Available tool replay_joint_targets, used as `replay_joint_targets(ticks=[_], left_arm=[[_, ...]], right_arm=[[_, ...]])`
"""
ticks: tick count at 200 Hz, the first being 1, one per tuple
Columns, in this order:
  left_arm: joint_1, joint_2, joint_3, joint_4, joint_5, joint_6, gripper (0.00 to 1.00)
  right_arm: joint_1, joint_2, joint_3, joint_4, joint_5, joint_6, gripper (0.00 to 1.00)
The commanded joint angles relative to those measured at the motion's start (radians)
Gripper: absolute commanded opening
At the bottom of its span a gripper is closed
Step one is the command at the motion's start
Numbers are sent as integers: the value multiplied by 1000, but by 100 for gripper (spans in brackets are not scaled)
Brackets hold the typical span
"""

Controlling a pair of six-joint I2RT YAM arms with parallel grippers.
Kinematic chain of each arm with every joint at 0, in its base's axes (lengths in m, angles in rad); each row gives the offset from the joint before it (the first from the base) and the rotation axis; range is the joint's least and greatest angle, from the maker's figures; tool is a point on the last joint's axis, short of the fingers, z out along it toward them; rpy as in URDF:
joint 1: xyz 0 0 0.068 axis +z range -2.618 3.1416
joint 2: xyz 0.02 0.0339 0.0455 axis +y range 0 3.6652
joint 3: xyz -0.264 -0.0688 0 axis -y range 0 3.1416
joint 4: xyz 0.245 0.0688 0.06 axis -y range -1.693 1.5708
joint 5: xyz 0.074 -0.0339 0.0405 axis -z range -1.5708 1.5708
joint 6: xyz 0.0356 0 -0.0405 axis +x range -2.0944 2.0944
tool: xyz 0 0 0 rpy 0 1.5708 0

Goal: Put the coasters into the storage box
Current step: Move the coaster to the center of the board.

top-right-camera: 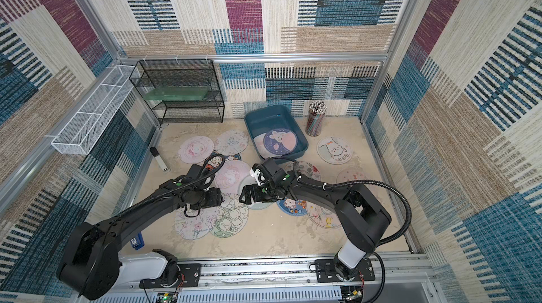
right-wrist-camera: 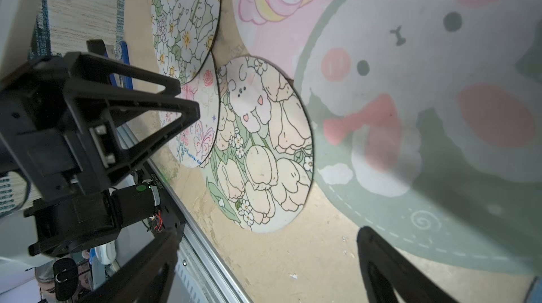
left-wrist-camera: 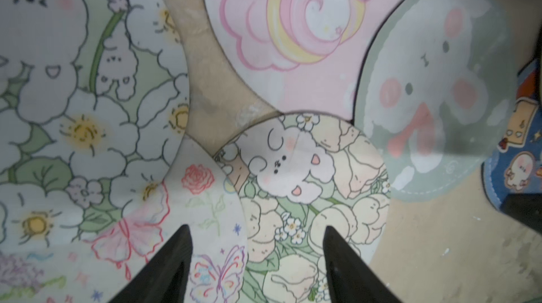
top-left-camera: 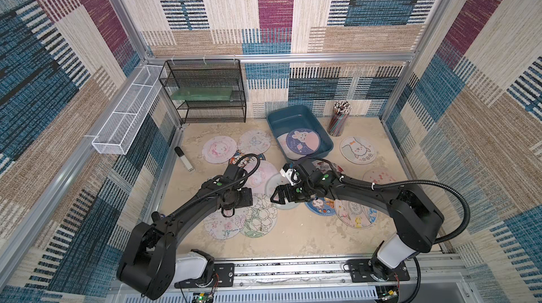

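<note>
Left end effector (left-wrist-camera: pixel 258 237): fingers spread, nothing between them, poised low over the seam where the butterfly coaster (left-wrist-camera: pixel 205 213) overlaps the tulip coaster (left-wrist-camera: pixel 308 199).

Right end effector (right-wrist-camera: pixel 264 243): spread wide, empty, facing the edge of the grey-green bunny coaster (right-wrist-camera: pixel 410 111).

Many more coasters lie scattered on the desk (top-left-camera: pixel 293 237). The storage box (top-left-camera: pixel 272 119) stands at the far side and holds a dark blue coaster (top-left-camera: pixel 302 140) on top of a pale one.

Judgement: the step in hand is picking the next coaster. That calls for working a finger under a thin edge, preferably an overlapping one, then carrying the coaster to the box.
</note>
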Motion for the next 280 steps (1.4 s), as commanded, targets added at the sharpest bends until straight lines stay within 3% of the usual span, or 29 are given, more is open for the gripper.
replay_joint_targets(ticks=[1,54,128,220,280], left_arm=[[21,40,39,58,12,83,68],[38,173,88,120,81,123,65],[38,334,205,66,73,242,59],[30,400,192,-29,185,229,58],[-31,370,135,-64,262,188,59]], right_arm=[[18,6,-10,82,23,44,97],[37,21,-44,107,5,71,97],[79,16,-100,140,13,169,97],[72,-82,-137,88,62,186,98],[47,-89,-131,68,75,172,98]])
